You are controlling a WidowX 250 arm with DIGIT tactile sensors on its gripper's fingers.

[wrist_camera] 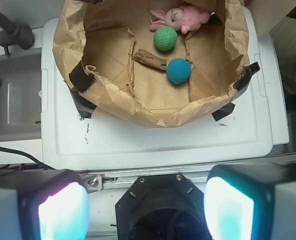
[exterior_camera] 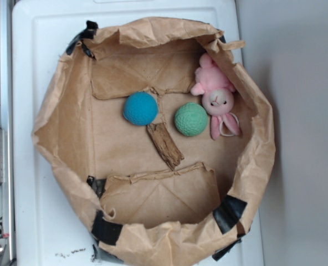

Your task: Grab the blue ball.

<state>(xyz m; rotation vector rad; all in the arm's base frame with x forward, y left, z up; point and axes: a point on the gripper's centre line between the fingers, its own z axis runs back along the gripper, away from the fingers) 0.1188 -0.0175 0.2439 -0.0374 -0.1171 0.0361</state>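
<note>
Currently the blue ball (exterior_camera: 140,108) is sitting on the floor of the paper bag tray (exterior_camera: 59,94), just beside a brown wood scrap (exterior_camera: 164,146), with a green ball (exterior_camera: 190,119) near it and a pink plush bunny (exterior_camera: 216,95) lying against the green ball. Gripper (wrist_camera: 145,207) is hanging well back from the tray, jaws spread wide, gripping nothing. Tray is resting on a white worktop (wrist_camera: 153,145); a sink (wrist_camera: 13,95) is showing alongside.

white plastic lid (exterior_camera: 36,55) carries crumpled brown paper bag (exterior_camera: 59,100) w/ black tape (wrist_camera: 80,77); bag sits directly on it
</note>
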